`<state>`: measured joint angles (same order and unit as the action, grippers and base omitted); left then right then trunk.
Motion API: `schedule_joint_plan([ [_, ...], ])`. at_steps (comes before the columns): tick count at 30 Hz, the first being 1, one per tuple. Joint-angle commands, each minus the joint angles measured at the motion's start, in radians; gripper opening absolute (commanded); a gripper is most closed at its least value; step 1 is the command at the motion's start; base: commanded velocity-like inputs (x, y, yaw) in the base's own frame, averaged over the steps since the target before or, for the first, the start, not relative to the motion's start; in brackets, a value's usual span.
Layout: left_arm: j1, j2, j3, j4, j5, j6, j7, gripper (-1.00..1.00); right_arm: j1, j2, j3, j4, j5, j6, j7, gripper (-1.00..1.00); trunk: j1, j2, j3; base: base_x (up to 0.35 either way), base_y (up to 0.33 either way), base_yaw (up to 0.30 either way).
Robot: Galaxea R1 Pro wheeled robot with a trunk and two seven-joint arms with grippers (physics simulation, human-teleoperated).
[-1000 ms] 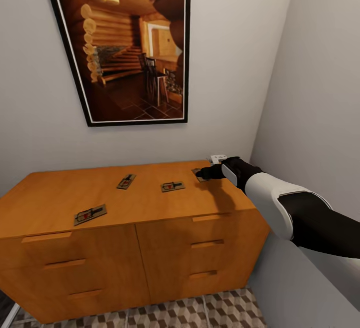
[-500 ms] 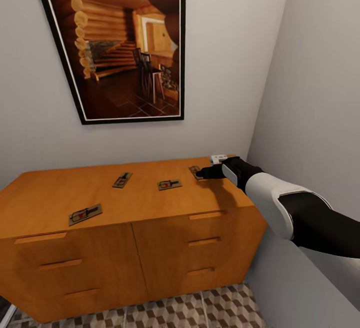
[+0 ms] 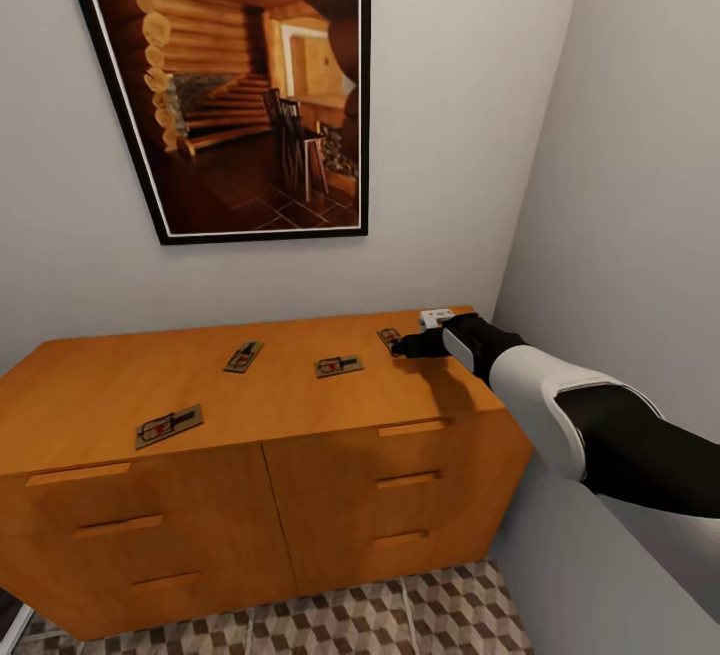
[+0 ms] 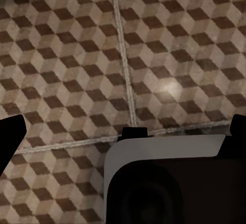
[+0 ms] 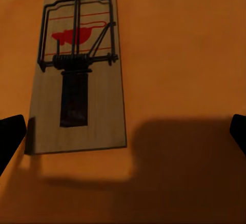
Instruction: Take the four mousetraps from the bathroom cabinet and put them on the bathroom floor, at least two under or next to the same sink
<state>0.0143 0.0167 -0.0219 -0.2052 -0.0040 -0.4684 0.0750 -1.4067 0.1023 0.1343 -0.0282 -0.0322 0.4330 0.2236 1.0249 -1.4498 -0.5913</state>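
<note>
Little has moved in the past second: the robot's head camera has shifted slightly while the right tool (image 3: 405, 344) still hovers over the low orange-brown wooden cabinet (image 3: 100, 405). All four small flat brown wooden mousetraps with dark wire parts lie on the cabinet top: one at the near left (image 3: 168, 426), one further back (image 3: 243, 356), one mid-top (image 3: 338, 366) and one just under the tool (image 3: 388, 337). The pick-up of the first trap appears to be in hand, none yet on the cube-patterned brown and beige tiled bathroom floor (image 3: 420, 615). The wrist view shows that trap (image 5: 77, 73) off-centre between spread, empty fingers; the next move likely calls for centring, lowering and closing. The left tool (image 4: 123, 131), also spread and empty, faces the floor tiles (image 4: 77, 55).
</note>
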Motion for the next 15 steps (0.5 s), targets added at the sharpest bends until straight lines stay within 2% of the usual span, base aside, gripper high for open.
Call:
schedule_joint_plan([
  [1, 0.001, 0.0, -0.003, -0.002, -0.001, -0.001, 0.005, 1.0, 0.001, 0.001, -0.002, 0.005, -0.008, 0.006, 0.004, 1.0, 0.0, 0.0, -0.001, 0.0, 0.0, 0.0],
  [15, 0.001, 0.0, -0.003, -0.002, -0.001, -0.001, 0.005, 1.0, 0.003, 0.009, -0.002, 0.005, -0.005, 0.006, -0.001, 1.0, 0.0, 0.0, -0.002, 0.0, 0.0, 0.0],
])
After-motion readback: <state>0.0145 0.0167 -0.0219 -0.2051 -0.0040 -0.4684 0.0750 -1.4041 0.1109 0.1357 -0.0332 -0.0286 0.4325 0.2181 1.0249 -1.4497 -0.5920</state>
